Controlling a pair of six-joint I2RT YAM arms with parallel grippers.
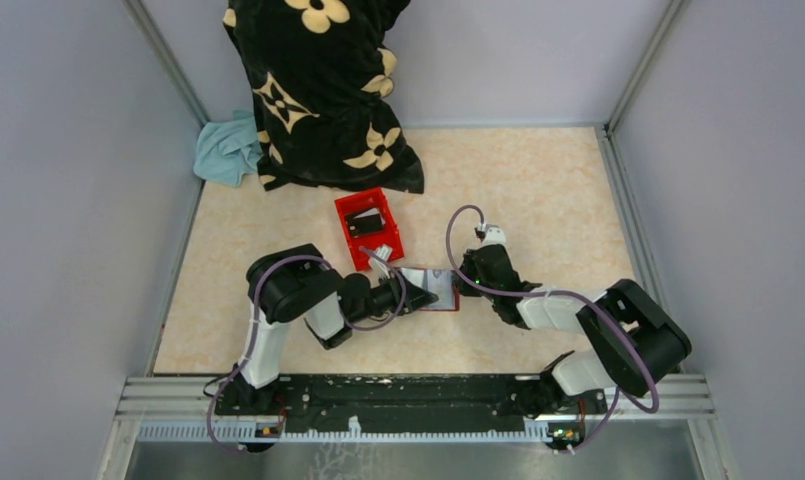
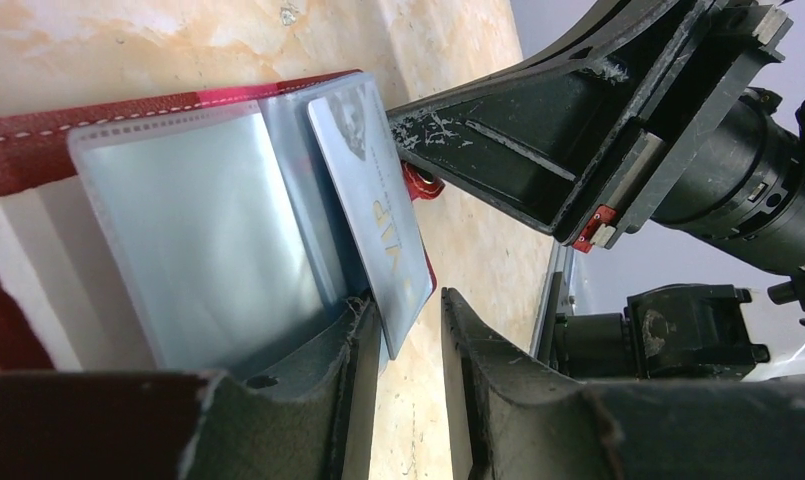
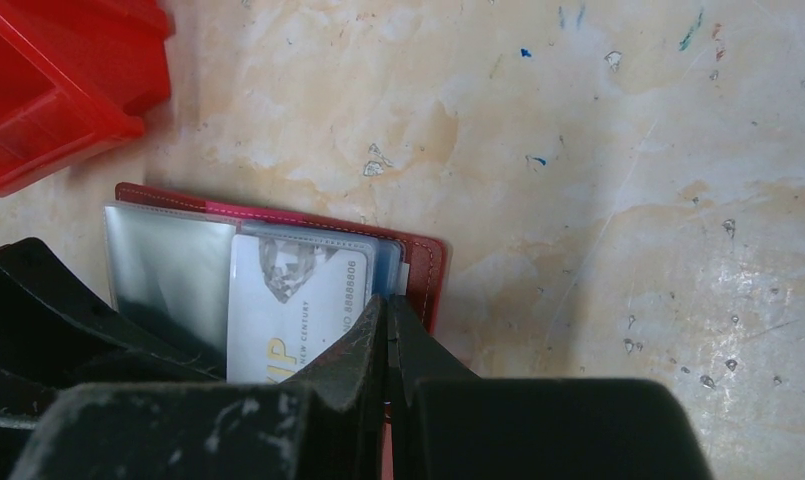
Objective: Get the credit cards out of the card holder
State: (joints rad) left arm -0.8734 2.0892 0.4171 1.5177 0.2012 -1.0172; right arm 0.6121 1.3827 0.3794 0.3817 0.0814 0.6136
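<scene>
The dark red card holder [image 1: 444, 302] lies open on the table between both arms, its clear plastic sleeves [image 2: 198, 220] spread out. A pale blue-grey credit card [image 2: 373, 200] with gold "VIP" lettering sticks partway out of a sleeve, also visible in the right wrist view [image 3: 288, 300]. My left gripper [image 2: 410, 310] is open, its jaws on either side of the card's lower corner with a gap to the right finger. My right gripper [image 3: 386, 305] is shut, its tips down on the holder's right edge [image 3: 423, 265], beside the card.
A bright red plastic open box [image 1: 368, 228] stands just behind the holder, also at the right wrist view's top left [image 3: 58, 90]. A black flowered blanket [image 1: 318, 90] and a light blue cloth [image 1: 228, 150] lie at the back. Grey walls enclose the table.
</scene>
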